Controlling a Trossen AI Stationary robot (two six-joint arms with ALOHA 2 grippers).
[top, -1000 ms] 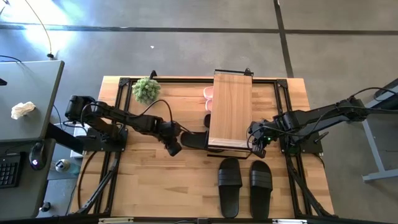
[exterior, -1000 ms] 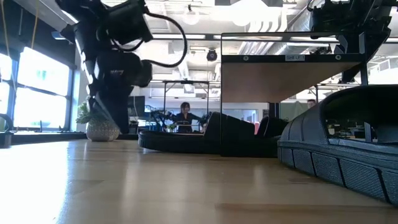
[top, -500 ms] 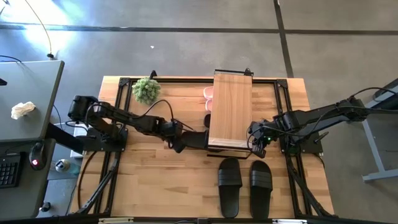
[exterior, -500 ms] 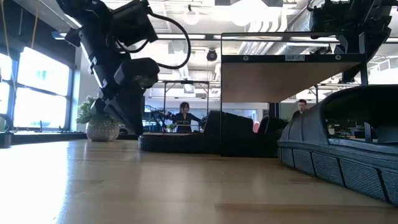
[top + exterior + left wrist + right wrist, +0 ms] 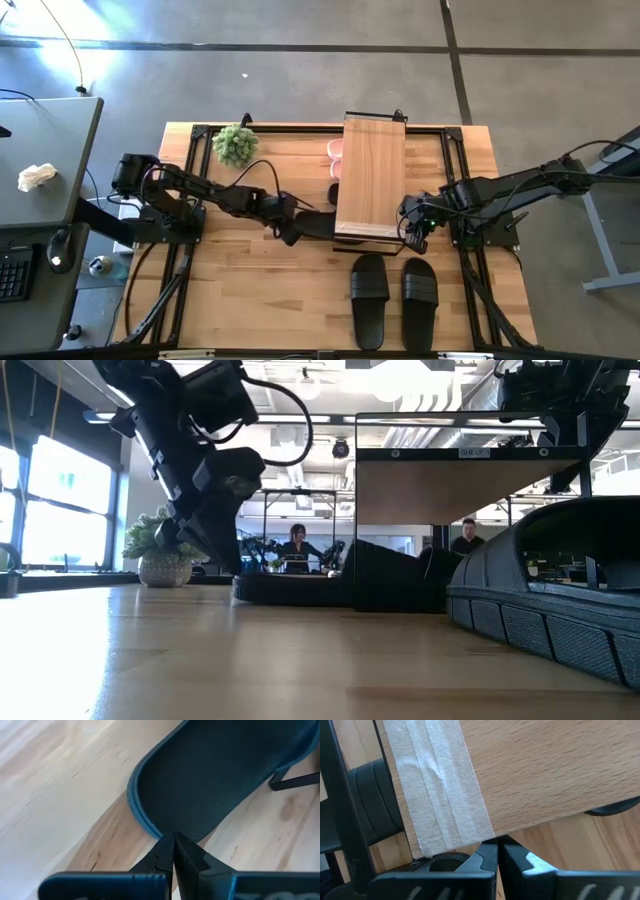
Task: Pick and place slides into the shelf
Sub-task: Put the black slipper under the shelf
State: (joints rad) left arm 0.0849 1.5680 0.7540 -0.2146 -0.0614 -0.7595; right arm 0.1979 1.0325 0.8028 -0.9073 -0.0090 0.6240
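The desk (image 5: 250,290) is a butcher-block top of pale wood strips with a visible grain, edged by a thin black tube frame. On it stands the shelf (image 5: 369,175), a long rectangular light-wood plank on a black wire frame; the right wrist view shows a strip of pale, slightly wrinkled tape (image 5: 437,790) running across one end of the plank.

The left end effector (image 5: 288,228) sits low at the desk just beside the shelf's left side, its fingers pressed together with nothing between them. The tips meet at the rounded end of a black slide (image 5: 210,780), whose footbed is finely pebbled with a raised smooth rim; this slide lies flat on the desk, partly tucked under the plank.

The right end effector (image 5: 417,238) is at the shelf's near right corner, fingers closed and empty, their tips at the plank's edge by the tape. A ribbed black slide strap (image 5: 377,800) shows past the plank's taped end.

A pink slide (image 5: 335,150) peeks out from under the shelf's far left edge. A black pair (image 5: 393,295) with wide straps lies side by side on the open desk in front of the shelf. A small bushy plant (image 5: 235,144) in a round pot stands near the far left corner.
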